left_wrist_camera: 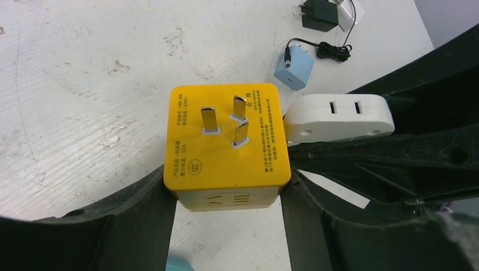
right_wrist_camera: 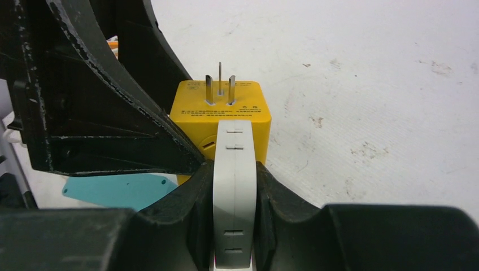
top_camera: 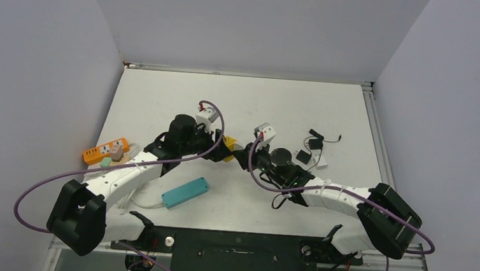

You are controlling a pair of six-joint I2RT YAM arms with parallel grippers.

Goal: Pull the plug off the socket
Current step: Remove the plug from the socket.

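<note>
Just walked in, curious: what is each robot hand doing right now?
Left gripper: fingers closed on the yellow socket cube.
Right gripper: fingers closed on the white plug.

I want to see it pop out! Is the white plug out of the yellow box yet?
Not yet. Done: the left gripper holds the yellow socket cube, and the right gripper is shut on the white plug. The plug is against the cube's side. Left: pulling them apart.
</note>
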